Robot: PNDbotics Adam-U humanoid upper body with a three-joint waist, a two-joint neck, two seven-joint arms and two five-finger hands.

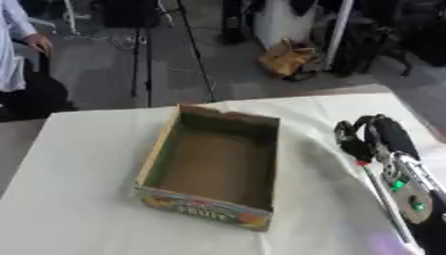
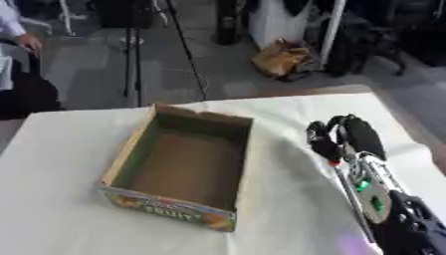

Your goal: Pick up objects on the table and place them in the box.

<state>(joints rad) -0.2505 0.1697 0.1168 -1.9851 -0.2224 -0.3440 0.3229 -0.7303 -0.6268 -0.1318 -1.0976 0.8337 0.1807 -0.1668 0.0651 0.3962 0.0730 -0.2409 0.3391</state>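
**Right hand sits just right of the open box; nothing loose shows on the cloth**

The shallow brown cardboard box with a printed fruit label on its near wall (image 1: pixel 207 211) lies on the white-covered tabletop (image 1: pixel 78 199), a little left of centre, its long axis running from the near edge away toward the far edge and skewed slightly to the right. Its top is open and the brown floor inside looks bare.

The robot's black right hand (image 2: pixel 341 135) comes in from the lower right on a silver forearm with green lights (image 2: pixel 366 191). It hovers or rests over the cloth just to the right of the box's far right corner, apart from the wall, so the box lies to the hand's left and slightly nearer the robot. The fingers are bent over in a curl; I can make out a long thin pale rod with a red tip between them, so it reads as clenched on that, though the underside is hidden. The left hand shows in neither view, which makes the right hand the only one placed to act.

No other object to be picked is visible on the tabletop. The cloth rises in a soft fold (image 1: pixel 327 149) between box and hand, and something could lie hidden beneath the hand or beyond the picture's edge. My judgement is that the next move can be carrying the rod to the box; that would be a short sweep leftward over the right wall.
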